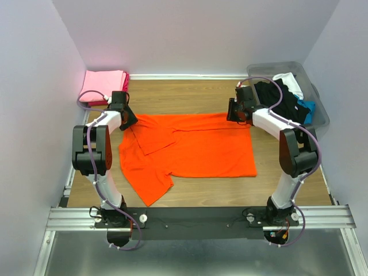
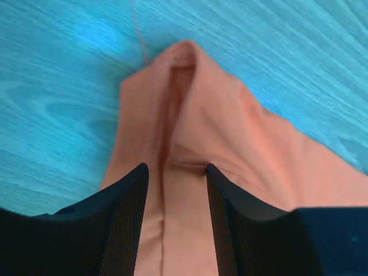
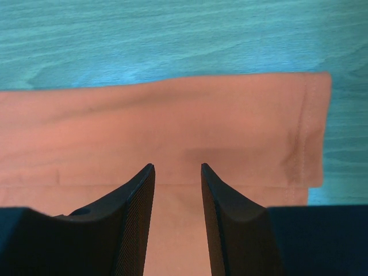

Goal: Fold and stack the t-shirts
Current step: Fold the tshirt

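Note:
A bright orange t-shirt (image 1: 195, 146) lies flat on the wooden table, with its left sleeve part folded inward. My left gripper (image 1: 127, 121) is at its far left corner, open, with a raised fold of orange cloth (image 2: 190, 115) between the fingers (image 2: 175, 167). My right gripper (image 1: 233, 112) is at the far right corner, open, over the folded hem edge (image 3: 230, 126), with its fingers (image 3: 177, 165) astride flat cloth. A folded pink t-shirt (image 1: 103, 85) lies at the back left. Black (image 1: 276, 98), white (image 1: 289, 80) and blue (image 1: 309, 108) t-shirts are in the bin.
The translucent grey bin (image 1: 319, 118) stands at the back right, close behind my right arm. White walls close in the table on three sides. Bare wood (image 1: 184, 95) shows behind the orange shirt, and a strip in front of it (image 1: 230, 190).

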{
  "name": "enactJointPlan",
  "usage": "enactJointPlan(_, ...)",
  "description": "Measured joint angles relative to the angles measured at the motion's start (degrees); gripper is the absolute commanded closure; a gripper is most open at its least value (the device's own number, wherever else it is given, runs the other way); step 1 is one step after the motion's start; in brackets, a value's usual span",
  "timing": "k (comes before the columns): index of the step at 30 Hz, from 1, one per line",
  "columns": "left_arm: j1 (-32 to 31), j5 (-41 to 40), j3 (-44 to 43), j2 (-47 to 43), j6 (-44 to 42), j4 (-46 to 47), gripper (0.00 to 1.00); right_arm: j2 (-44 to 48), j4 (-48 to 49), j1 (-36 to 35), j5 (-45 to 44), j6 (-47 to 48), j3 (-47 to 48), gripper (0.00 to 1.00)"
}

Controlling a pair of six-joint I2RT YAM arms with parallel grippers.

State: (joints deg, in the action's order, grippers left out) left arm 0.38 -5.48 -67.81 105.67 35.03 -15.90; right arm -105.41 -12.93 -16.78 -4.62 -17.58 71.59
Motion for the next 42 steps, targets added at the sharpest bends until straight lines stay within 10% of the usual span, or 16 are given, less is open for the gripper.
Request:
enactJointPlan(20,0.57,0.15,0.87,0.96,-0.24,3.85,0.59,-3.89,0.02,2.27,0.66,-2.16,0.31,0.55)
enactJointPlan(29,0.59,0.15,1.55,0.96,-0.28,4.61,0.92,-3.89,0.02,2.38,0.87,-2.54,0.31,0.55)
enactJointPlan(42,0.61,-2.93,4.0,-4.07,0.17,0.26,0.92,-5.62,0.52,3.54,0.79,-4.83,-0.74,0.55)
